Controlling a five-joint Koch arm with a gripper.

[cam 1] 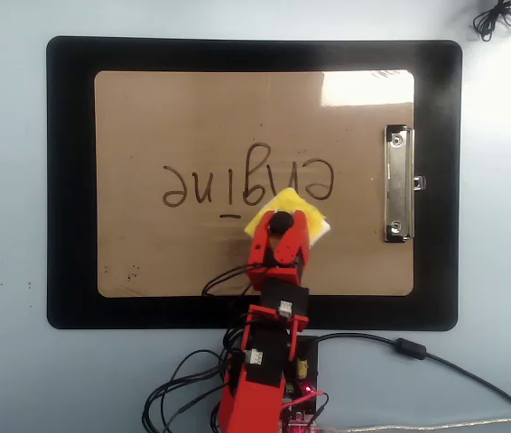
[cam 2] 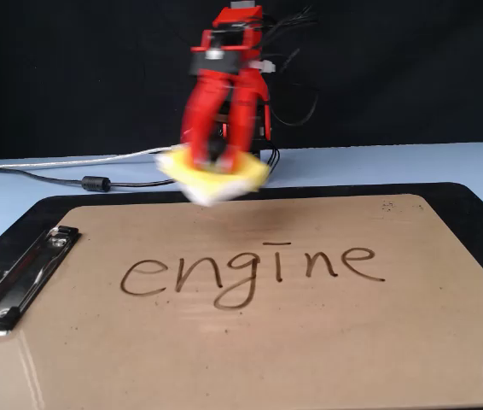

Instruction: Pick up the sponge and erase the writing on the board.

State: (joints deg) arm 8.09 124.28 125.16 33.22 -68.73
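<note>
My red gripper [cam 1: 280,224] [cam 2: 218,161] is shut on the black knob of the yellow sponge [cam 1: 290,207] [cam 2: 213,181], which hangs in the air above the tan board [cam 1: 192,117] [cam 2: 250,342], blurred by motion in the fixed view. In the overhead view the sponge covers the area just below the "g" and "n" of the writing [cam 1: 248,184]. The dark brown word "engine" with a short dash above its "i" is whole in the fixed view. A silver clip [cam 1: 398,184] [cam 2: 20,278] sits at one short edge of the board.
A black mat [cam 1: 66,180] [cam 2: 480,209] lies under the board on a pale blue table. The arm's base [cam 1: 269,388] stands at the mat's near edge in the overhead view, with cables [cam 1: 418,356] [cam 2: 71,175] running from it. Small dark specks [cam 1: 132,269] mark the board's corner.
</note>
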